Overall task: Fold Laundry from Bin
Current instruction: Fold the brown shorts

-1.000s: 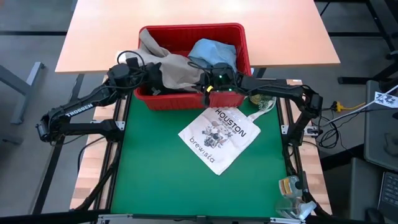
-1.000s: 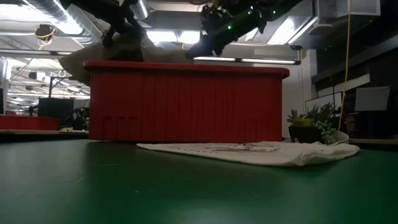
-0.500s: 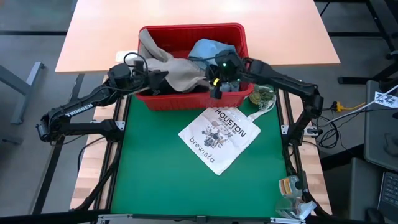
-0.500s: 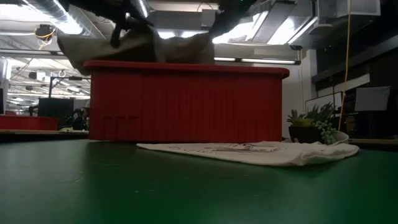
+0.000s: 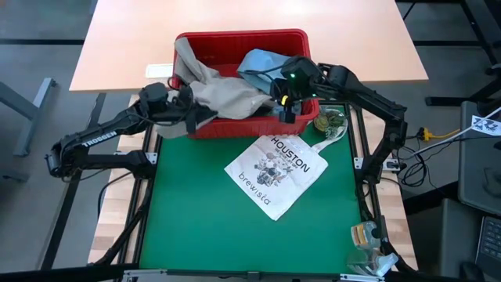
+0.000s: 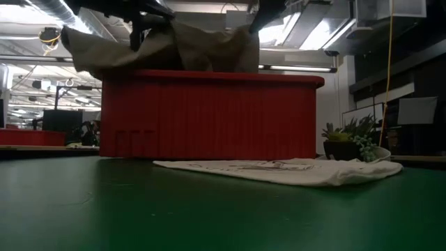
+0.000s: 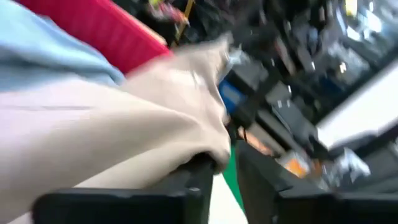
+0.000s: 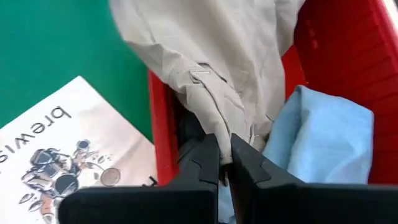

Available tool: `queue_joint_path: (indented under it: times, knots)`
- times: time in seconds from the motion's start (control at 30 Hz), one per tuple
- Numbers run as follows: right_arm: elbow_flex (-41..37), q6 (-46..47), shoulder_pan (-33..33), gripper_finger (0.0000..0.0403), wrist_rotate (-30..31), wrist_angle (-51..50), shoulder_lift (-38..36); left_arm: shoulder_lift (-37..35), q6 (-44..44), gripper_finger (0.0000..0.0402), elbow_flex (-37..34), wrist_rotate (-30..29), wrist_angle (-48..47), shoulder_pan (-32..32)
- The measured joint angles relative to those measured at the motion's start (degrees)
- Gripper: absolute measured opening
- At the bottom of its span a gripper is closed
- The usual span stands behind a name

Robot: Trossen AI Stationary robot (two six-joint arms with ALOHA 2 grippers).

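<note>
Green table (image 5: 196, 227): only the right (image 5: 283, 108) hand pinches beige garment (image 5: 227, 92) over red bin (image 5: 243, 37)

floor: grey (image 5: 31, 39), around the tables | furniture: pale wooden table (image 5: 352, 47) at far side; green mat (image 5: 203, 227) near | ceiling: bright strip lights (image 6: 77, 28), ducts | right: potted plant (image 6: 352, 139), dark board (image 6: 417, 110)
</note>
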Motion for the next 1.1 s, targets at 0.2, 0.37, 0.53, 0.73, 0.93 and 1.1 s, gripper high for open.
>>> queue_joint_path:
  times: [0.2, 0.37, 0.53, 0.73, 0.93, 1.1]
  knots:
    - [0.93, -1.09, 0.0, 0.001, 4.22, -2.25, 0.01, 0.02, 3.18, 0.0131, 0.0, 1.42, -7.0, -5.6]
    - [0.91, -1.22, 0.0, 0.001, 5.74, -3.62, 0.01, 0.02, 5.77, 0.0156, 0.01, 1.44, -10.44, -10.43]
    - [0.91, -1.22, 0.02, 0.0013, 5.74, -5.45, 0.0, 0.02, 6.09, 0.0156, 0.01, 1.34, -13.9, -14.6]
    - [0.91, -1.26, 0.02, 0.001, 5.74, -8.06, 0.01, 0.02, 4.89, 0.0141, 0.01, 1.3, -21.38, -19.09]
    - [0.91, -1.27, 0.01, 0.001, 5.74, -11.61, 0.01, 0.02, -3.15, 0.0127, 0.0, -0.58, -28.46, -23.83]
    - [0.91, -1.77, 0.02, 0.0014, 5.74, -14.29, 0.01, 0.02, -6.59, 0.0117, 0.01, -2.09, -35.56, -27.63]
